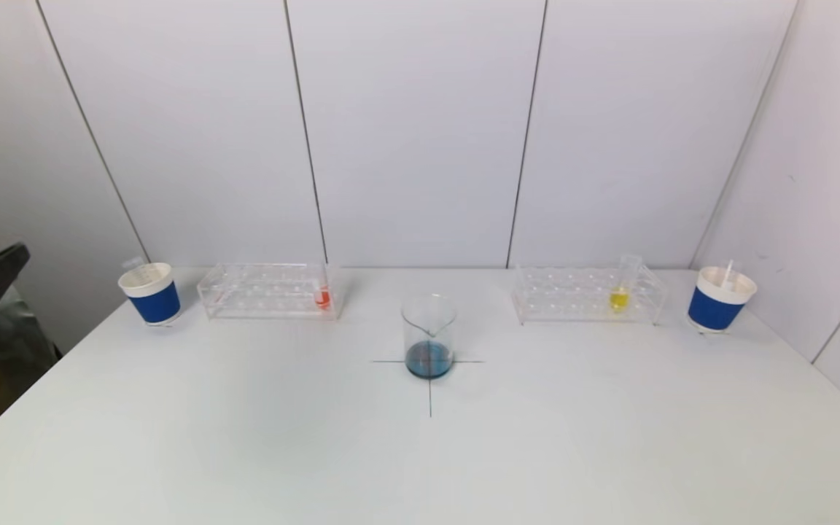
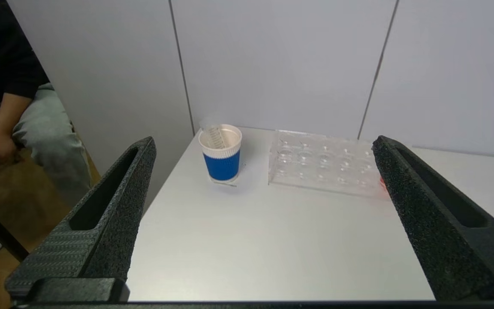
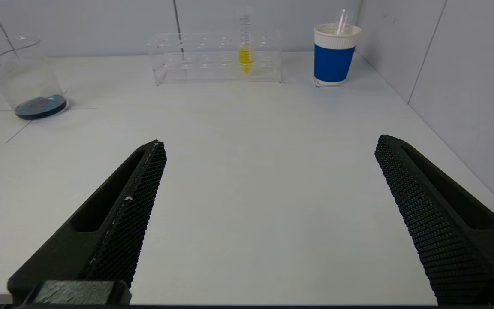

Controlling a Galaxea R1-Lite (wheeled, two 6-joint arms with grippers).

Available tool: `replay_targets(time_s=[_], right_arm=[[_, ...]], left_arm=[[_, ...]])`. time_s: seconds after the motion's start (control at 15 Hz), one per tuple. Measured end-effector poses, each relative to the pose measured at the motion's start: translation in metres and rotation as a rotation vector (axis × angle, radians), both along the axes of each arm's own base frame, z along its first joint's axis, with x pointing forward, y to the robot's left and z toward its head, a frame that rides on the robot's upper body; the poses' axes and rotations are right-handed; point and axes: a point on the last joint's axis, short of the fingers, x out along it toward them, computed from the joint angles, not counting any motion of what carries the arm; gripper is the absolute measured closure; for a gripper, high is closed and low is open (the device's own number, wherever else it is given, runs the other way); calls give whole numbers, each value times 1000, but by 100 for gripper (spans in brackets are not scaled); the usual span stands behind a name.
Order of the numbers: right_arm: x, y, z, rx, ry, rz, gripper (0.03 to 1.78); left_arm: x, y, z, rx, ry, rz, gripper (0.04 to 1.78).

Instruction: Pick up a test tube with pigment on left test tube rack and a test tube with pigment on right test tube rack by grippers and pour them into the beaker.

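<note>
The test tube with red pigment (image 1: 323,294) stands upright at the inner end of the left rack (image 1: 268,291), and the test tube with yellow pigment (image 1: 620,290) stands upright near the outer end of the right rack (image 1: 586,295). Between the racks and nearer to me, the beaker (image 1: 429,336) sits on a drawn cross, a shallow layer of dark blue liquid at its bottom. Outside each rack is a blue paper cup, one at far left (image 1: 151,293) and one at far right (image 1: 719,298); each seems to hold an empty clear tube, though I cannot be sure. My left gripper (image 2: 264,150) hangs off the table's left edge with its fingers spread wide, holding nothing. My right gripper (image 3: 270,148) hovers over the bare white table (image 1: 537,452), well short of the right rack, fingers just as wide and empty.
</note>
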Motion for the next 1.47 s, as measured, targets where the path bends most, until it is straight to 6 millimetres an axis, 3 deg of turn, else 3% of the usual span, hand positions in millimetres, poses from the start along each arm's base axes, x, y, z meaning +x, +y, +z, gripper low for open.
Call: replay_targets(time_s=[0.27,0.47,0.67,1.2,1.47], right_arm=[[0,0,0,0,0,0,4],[0,0,0,0,0,0,4],[0,0,0,0,0,0,4],[0,0,0,0,0,0,4],[0,0,0,0,0,0,4]], left_arm=[[-74,-8,-27,3,-1,-69,6],[-113,-12,-52,-13,38,-137,6],[-128,-13,-62,-103,16,-161,6],[-158,-11,-85,-80,23,-240,6],[-159,-11,-114,0,35,-226,6]])
